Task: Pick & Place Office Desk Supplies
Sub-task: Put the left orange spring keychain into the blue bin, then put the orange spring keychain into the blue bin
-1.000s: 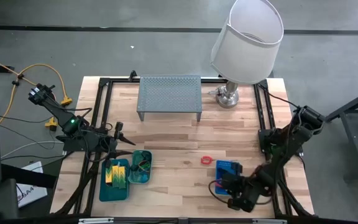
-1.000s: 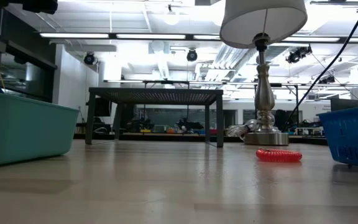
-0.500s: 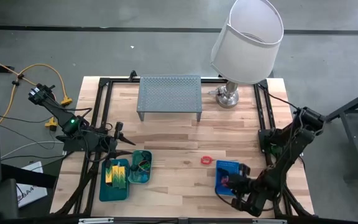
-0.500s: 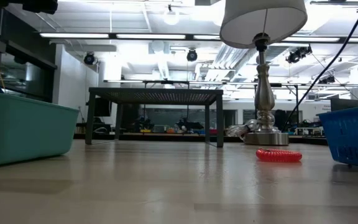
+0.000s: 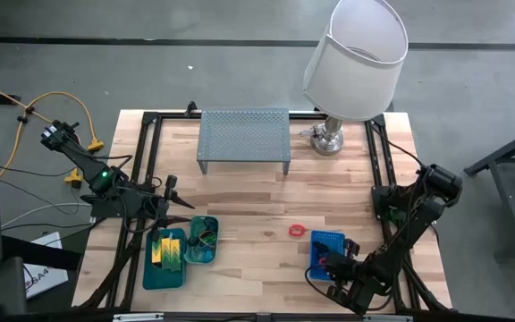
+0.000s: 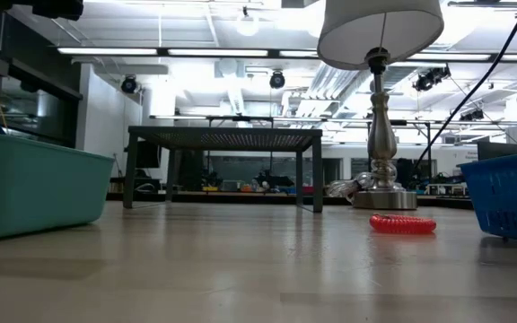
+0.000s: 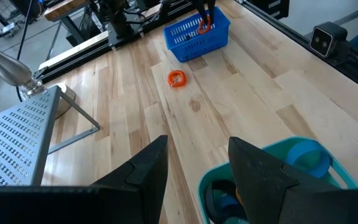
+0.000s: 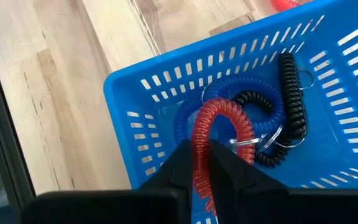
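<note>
The right gripper hangs over the blue basket at the table's front right; its fingers pinch a red coil band that hangs above the basket; a blue coil band and a black coil band lie inside the basket; a second red coil band lies on the table just left of the basket; the left gripper waits beside the teal trays with fingers spread, holding nothing.

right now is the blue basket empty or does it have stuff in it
Not empty. The blue mesh basket holds blue and black coil bands; the right gripper pinches a red one above it.
</note>
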Motion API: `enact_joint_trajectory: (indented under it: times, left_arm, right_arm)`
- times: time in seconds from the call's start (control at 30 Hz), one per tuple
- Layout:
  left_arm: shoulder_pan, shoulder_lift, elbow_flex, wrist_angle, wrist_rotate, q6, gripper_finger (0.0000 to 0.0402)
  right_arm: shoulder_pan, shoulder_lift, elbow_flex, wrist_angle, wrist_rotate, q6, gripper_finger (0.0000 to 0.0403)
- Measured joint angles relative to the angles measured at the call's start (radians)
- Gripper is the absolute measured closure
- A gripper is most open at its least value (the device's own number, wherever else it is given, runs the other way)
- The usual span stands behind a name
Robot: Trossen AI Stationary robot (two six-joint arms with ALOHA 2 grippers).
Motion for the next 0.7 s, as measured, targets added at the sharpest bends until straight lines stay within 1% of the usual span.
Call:
enact_joint_trajectory:
  times: [0.37,0.7]
  left_arm:
    - [0.0,0.0,0.0,0.0,0.0,0.0,0.024]
    - [0.0,0.0,0.0,0.0,0.0,0.0,0.024]
  right_arm:
    - [0.0,0.0,0.0,-0.008,0.002,0.029,0.0376]
    - [0.0,0.001,0.0,-0.008,0.004,0.028,0.0312]
